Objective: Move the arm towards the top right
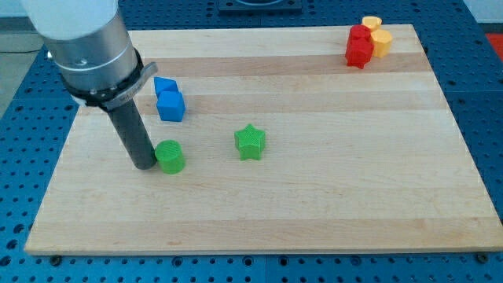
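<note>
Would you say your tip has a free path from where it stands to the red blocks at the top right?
Probably not directly: my tip touches the green cylinder, and the green star lies near the line to the red blocks.

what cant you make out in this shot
- Camera view: whether my tip touches the green cylinder; they meet at the rod's edge with no gap showing.
- The arm above the grey collar is cut off by the view's top.
- The red blocks and yellow blocks at the view's top right are clustered and overlap; their shapes and count are unclear.
- The two blue blocks overlap; the rear one's shape is uncertain.
</note>
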You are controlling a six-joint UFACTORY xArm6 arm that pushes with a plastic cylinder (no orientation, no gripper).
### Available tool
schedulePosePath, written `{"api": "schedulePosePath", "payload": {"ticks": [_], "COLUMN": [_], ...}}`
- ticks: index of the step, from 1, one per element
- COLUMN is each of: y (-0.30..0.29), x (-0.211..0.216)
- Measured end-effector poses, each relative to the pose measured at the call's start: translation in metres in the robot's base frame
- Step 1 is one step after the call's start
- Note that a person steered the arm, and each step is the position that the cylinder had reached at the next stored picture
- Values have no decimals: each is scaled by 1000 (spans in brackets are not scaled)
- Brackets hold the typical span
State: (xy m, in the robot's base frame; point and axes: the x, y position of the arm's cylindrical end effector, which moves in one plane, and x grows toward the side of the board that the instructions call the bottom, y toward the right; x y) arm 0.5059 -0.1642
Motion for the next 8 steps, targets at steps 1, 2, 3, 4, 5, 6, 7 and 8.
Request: {"api": "schedulePosePath", "payload": {"ticks": [1,2,3,4,5,6,7,8], "y": [30,69,96,82,69,106,202,302], "x": [0,-14,-24,-24,-48,-79,-113,-145]}}
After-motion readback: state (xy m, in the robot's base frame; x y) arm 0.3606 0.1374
